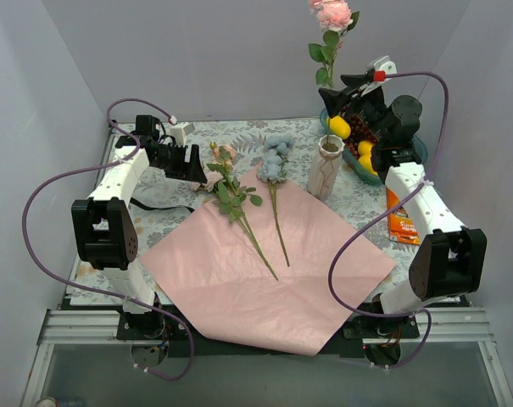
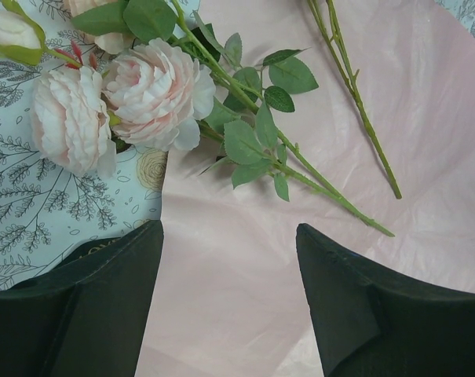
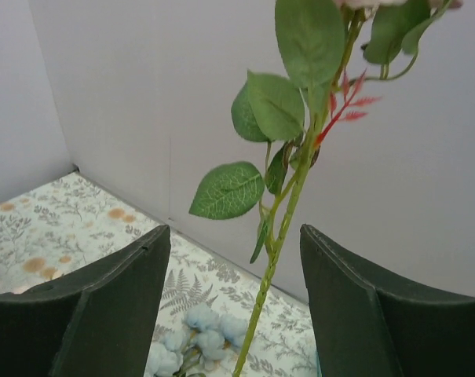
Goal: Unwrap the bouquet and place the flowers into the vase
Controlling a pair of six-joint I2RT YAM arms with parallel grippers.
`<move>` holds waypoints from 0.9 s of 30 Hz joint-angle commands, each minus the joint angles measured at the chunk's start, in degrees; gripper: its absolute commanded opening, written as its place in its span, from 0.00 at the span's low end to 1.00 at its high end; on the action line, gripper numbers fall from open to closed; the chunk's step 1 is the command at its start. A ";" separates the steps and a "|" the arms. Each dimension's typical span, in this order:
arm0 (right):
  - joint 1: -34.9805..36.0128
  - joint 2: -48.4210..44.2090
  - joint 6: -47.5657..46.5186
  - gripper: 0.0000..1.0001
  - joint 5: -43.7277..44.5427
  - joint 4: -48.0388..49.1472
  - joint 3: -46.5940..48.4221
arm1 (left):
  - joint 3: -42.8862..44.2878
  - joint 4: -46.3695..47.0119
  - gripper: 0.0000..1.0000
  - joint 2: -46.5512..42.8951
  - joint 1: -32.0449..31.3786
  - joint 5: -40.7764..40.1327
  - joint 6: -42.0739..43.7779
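The bouquet is undone: its lilac-pink wrapping paper (image 1: 264,263) lies spread flat on the table. Two of the flowers rest on it, a pink rose stem (image 1: 231,197) and a pale blue blossom stem (image 1: 276,170). A third pink rose (image 1: 334,15) stands upright in the white vase (image 1: 326,170). My right gripper (image 1: 332,95) hovers above the vase, open, with that rose's stem (image 3: 280,228) between its fingers and a gap on each side. My left gripper (image 2: 229,228) is open over the paper, just short of the pale pink rose heads (image 2: 155,94).
A teal fruit bowl (image 1: 415,151) with yellow fruit (image 1: 339,127) sits behind the right arm. An orange packet (image 1: 402,219) lies at the right edge. Purple cables loop beside both arms. Grey walls close in the back and sides.
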 commanded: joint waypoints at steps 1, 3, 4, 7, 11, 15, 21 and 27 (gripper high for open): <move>-0.07 0.33 -0.41 0.74 -1.91 0.14 0.02 | 0.38 0.63 0.68 -2.90 -0.26 0.81 0.33; -0.07 1.03 -0.32 0.74 -2.00 1.46 -1.12 | 0.03 0.63 0.68 -2.81 -0.26 0.89 0.42; -0.16 1.38 -0.41 0.74 -2.00 1.64 -1.30 | -0.14 0.72 0.68 -2.90 -0.26 0.81 0.59; -0.16 2.70 -0.58 0.73 -1.74 1.99 -1.39 | -0.23 0.89 0.68 -2.72 -0.26 0.63 0.60; -0.25 4.64 -0.06 0.68 -2.00 2.61 -1.13 | 0.03 1.07 0.68 -2.46 -0.26 0.63 0.33; -0.33 5.60 -0.23 0.63 -1.74 3.75 -2.01 | 0.21 1.07 0.68 -2.20 -0.26 0.72 0.24; -0.51 6.40 1.60 0.48 -1.74 9.54 -3.85 | 0.29 1.07 0.68 -1.93 -0.26 0.46 0.33; -1.04 7.89 3.37 0.21 -2.27 10.87 -2.36 | -0.23 1.33 0.68 -2.28 -0.26 -0.07 0.42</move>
